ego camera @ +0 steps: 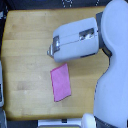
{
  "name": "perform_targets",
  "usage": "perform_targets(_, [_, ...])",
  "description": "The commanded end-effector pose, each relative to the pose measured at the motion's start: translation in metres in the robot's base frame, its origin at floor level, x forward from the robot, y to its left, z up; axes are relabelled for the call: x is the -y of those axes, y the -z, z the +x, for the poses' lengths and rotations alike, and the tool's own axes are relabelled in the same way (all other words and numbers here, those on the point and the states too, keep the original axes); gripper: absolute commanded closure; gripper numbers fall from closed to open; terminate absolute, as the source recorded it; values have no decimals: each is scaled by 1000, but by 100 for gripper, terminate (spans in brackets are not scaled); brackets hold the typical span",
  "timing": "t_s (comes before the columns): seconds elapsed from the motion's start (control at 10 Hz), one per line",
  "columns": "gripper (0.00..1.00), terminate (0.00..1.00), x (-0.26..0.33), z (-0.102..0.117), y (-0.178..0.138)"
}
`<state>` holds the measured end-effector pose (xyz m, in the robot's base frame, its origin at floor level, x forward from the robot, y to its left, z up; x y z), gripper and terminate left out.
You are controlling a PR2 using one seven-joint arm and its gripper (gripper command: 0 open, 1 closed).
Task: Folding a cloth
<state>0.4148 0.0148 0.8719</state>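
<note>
The pink cloth [61, 82] lies flat on the wooden table [25, 50], a narrow rectangle slightly tilted, in the lower middle of the exterior view. The robot's white forearm [77, 39] reaches in from the exterior view's right and ends above the cloth's upper edge. Its gripper [50, 51] shows only as a small dark tip at the forearm's left end, up and left of the cloth's top corner. The fingers are too small and blurred to read.
The robot's white body [112, 90] fills the exterior view's right side. A pale object [1, 85] sits at the table's left edge. Dark floor borders the table at the top and left.
</note>
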Motion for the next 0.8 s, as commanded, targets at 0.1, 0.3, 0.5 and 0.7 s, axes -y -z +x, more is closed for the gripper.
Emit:
perform_targets(0.1, [0, 0, 83, 84, -76])
perform_targets(0.3, [0, 0, 119, 104, -92])
perform_targets(0.5, [0, 0, 183, 111, -102])
perform_targets(0.7, [0, 0, 217, 110, -106])
